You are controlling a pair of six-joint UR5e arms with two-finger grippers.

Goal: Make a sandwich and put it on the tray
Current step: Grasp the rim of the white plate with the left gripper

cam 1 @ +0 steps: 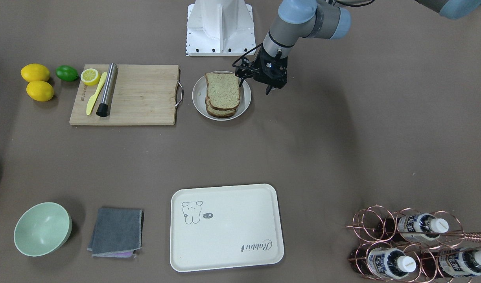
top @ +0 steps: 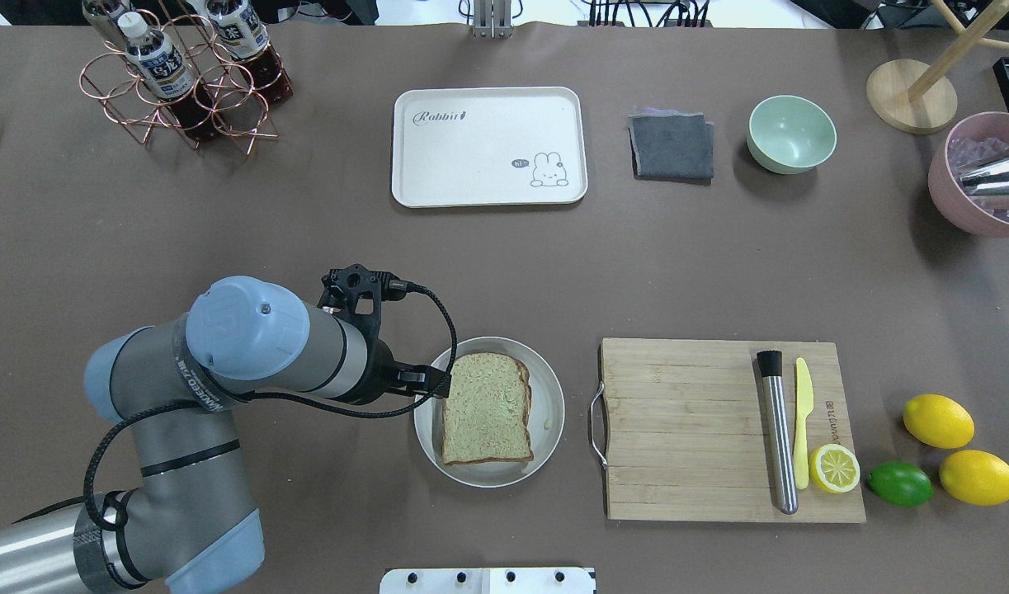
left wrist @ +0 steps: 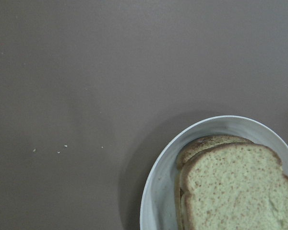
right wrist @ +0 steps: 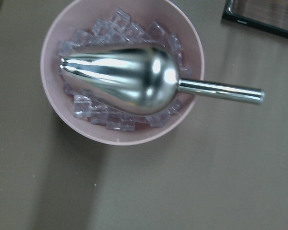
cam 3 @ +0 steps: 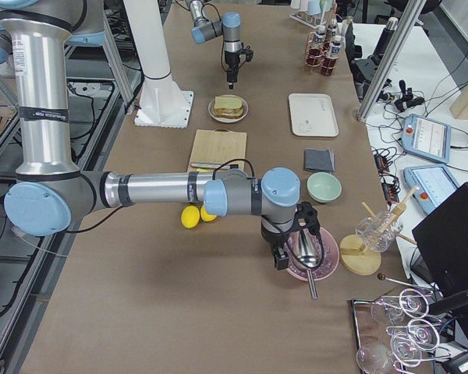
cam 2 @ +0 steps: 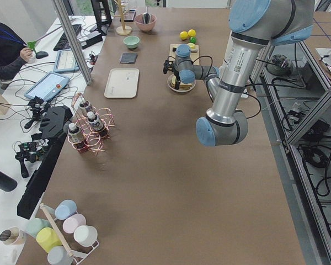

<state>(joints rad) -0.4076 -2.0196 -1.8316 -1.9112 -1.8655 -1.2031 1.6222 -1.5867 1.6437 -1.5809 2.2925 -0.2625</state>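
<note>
The sandwich point(cam 1: 222, 92) lies on a round white plate point(cam 1: 246, 105): two speckled brown-crusted slices stacked, nothing visible between them. It also shows in the overhead view point(top: 486, 408) and the left wrist view point(left wrist: 235, 187). My left gripper point(cam 1: 268, 89) hangs just beside the plate, apart from the bread, its fingers spread wide and empty. The cream tray point(cam 1: 232, 236) with the bear drawing lies across the table, with nothing on it. My right gripper point(cam 3: 283, 253) hovers over a pink bowl of ice; it is open.
A wooden cutting board point(cam 1: 142, 94) beside the plate carries a steel rod point(cam 1: 106, 89), a yellow knife and a half lemon. Lemons and a lime lie past it. A green bowl point(cam 1: 43, 228), grey cloth point(cam 1: 116, 232) and bottle rack point(cam 1: 413, 243) flank the tray. A metal scoop point(right wrist: 125, 79) lies in the ice bowl.
</note>
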